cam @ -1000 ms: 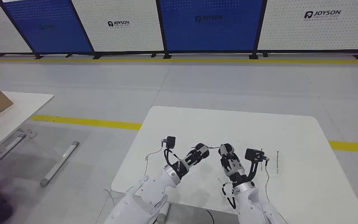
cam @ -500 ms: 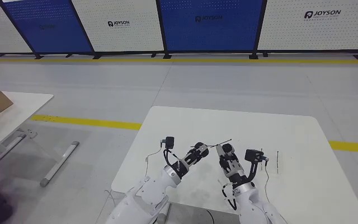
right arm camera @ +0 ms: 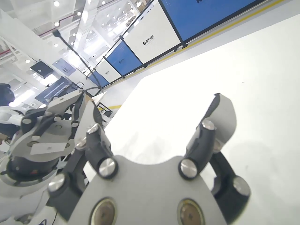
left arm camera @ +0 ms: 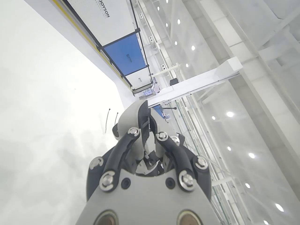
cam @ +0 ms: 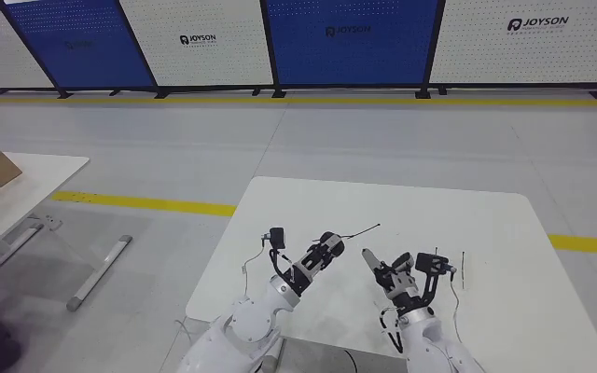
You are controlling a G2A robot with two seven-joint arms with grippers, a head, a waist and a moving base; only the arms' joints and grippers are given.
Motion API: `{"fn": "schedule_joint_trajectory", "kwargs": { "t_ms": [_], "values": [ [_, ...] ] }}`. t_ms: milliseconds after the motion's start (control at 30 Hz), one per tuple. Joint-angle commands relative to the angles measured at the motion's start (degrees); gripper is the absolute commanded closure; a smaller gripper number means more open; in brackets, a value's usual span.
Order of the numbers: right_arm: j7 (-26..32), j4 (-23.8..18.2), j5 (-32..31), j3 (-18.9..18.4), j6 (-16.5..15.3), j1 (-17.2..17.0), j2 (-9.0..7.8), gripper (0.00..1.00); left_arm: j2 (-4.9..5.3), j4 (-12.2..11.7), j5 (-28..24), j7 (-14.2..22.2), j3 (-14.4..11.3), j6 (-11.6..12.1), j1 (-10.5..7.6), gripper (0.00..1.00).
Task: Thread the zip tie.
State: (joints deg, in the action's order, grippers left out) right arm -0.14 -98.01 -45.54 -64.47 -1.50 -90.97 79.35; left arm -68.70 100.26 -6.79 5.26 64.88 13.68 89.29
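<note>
Black tie [right arm camera: 82,61] pinched in left gripper [right arm camera: 81,94], gripped end hidden; right gripper [right arm camera: 157,105] spread wide.

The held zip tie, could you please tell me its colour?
The zip tie is black, best in the right wrist view.

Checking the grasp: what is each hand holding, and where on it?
Left hand pinches the zip tie near one end; right hand is open and empty.
</note>
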Motion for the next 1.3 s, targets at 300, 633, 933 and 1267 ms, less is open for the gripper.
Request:
{"fn": "schedule_joint_trajectory", "kwargs": {
  "t_ms": [300,633,933,1267],
  "values": [
    [2.2,0.9,-15.4,-0.5,-0.4,1.5,-1.04,0.00,-0.07,0.4,-4.2,3.2,-0.4,1.0,0.23,1.00],
    [5.6,1.1,-11.7,-0.5,-1.7,1.5,-1.02,0.00,-0.06,0.5,-4.4,3.4,-0.3,1.0,0.25,1.00],
    [7.4,1.2,-9.2,0.5,-2.1,2.6,-0.87,0.69,-0.27,0.1,-3.3,2.8,-1.2,0.4,-0.42,1.00],
    [7.6,-1.3,-9.8,1.0,-3.2,1.3,-1.13,0.71,-0.44,-0.9,-1.3,2.4,-2.0,-0.7,-1.30,1.00]
  ]
}}
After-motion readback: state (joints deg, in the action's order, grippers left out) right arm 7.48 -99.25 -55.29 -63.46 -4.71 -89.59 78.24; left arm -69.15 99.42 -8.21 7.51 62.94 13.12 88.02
